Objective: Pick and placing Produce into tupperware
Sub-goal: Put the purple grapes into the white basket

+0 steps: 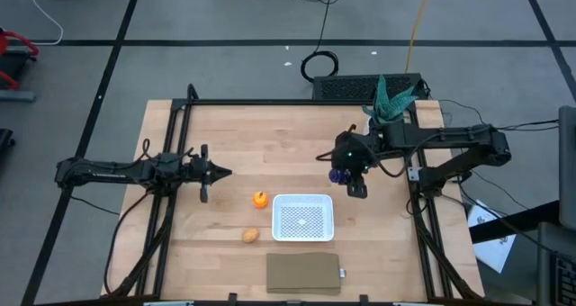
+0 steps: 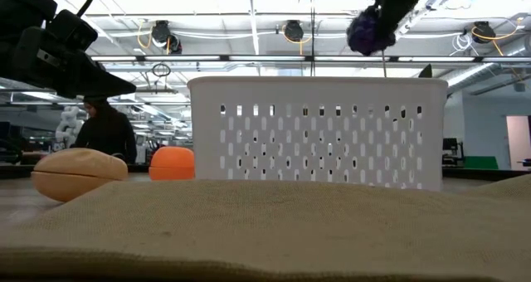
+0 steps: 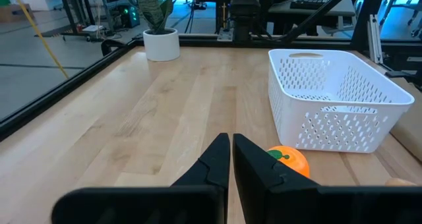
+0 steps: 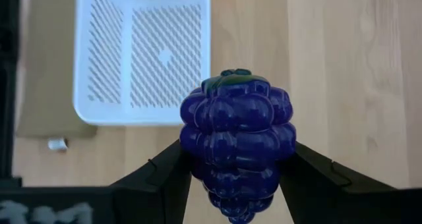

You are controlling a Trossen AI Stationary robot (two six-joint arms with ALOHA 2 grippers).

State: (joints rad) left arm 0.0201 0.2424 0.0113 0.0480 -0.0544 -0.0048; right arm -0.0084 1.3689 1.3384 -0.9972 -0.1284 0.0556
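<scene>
The dark purple lumpy piece sits in my right gripper, high above the table just to the right of the white tupperware, also seen in the low view as the purple piece above the tupperware's wall. The round orange piece rests on the wood left of the tupperware. The tan-brown oval lies nearer the front edge. My left gripper is shut and hovers left of the orange piece, touching nothing. My right gripper pinches the purple piece between its two fingers, one on each lumpy flank. The fingers come from above, pointing down. The piece is lifted clear of the table, and its green stem end shows beyond the fingers.
A flat brown cardboard-coloured rectangle lies at the near edge in front of the tupperware. A green potted plant stands at the far right corner. The round orange piece lies between the tupperware and my left gripper. A person shows in the room behind.
</scene>
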